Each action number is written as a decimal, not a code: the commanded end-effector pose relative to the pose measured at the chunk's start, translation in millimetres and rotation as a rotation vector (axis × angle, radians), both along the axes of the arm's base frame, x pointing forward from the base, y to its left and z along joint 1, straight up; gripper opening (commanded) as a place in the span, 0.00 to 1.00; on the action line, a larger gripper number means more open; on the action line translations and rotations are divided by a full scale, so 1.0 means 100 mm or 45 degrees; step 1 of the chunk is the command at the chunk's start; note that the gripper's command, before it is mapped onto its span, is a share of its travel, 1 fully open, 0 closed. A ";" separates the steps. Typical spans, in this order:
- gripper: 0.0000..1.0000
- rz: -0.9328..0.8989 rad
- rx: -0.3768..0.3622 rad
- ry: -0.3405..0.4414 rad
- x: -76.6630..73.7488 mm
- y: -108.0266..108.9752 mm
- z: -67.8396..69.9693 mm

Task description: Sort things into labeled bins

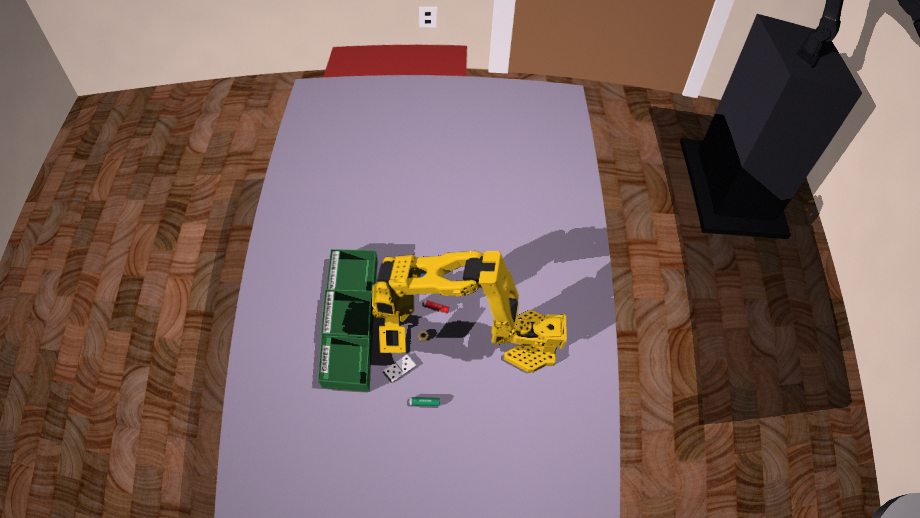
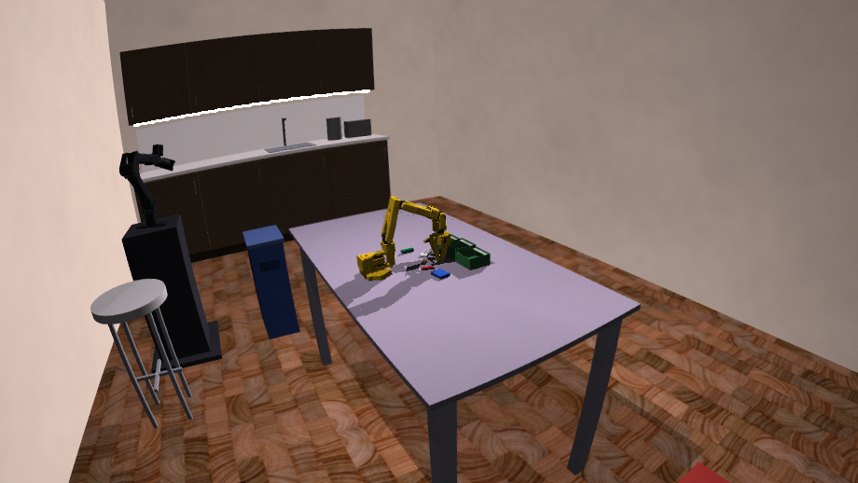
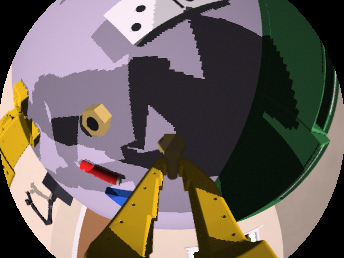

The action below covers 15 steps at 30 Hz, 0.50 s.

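Note:
My gripper (image 3: 172,169) (image 2: 441,258) points down beside the bins and is shut on a dark brown bolt (image 3: 172,143), head outward from the fingertips. A brass hex nut (image 1: 422,335) (image 3: 96,120) lies on the table. A white domino (image 1: 399,368) (image 3: 131,22) lies near the games bin (image 1: 347,360). A red cylinder (image 1: 435,306) (image 2: 426,267) (image 3: 99,172) and a green cylinder (image 1: 424,402) (image 2: 407,250) lie apart. A flat blue block (image 2: 439,273) (image 3: 119,195) is hidden in the top view. The stationery bin (image 1: 344,300) is in the middle, the nuts and bolts bin (image 1: 350,270) at the other end.
The green bins stand joined in a row on the lilac table (image 1: 437,160) (image 2: 510,306), close beside my gripper. Their walls rise on its outer side. The arm and its shadow cover part of the table between the bins and the base.

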State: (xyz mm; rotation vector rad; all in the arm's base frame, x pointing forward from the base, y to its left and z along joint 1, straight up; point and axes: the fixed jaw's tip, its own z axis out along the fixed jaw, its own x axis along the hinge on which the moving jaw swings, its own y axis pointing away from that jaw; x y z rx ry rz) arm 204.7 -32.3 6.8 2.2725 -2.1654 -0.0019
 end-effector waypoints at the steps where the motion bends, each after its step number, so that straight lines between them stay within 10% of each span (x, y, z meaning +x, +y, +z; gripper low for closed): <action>1: 0.00 -0.005 -0.002 -0.027 0.02 -0.02 0.02; 15: 0.00 -0.005 -0.002 -0.027 0.03 -0.02 0.05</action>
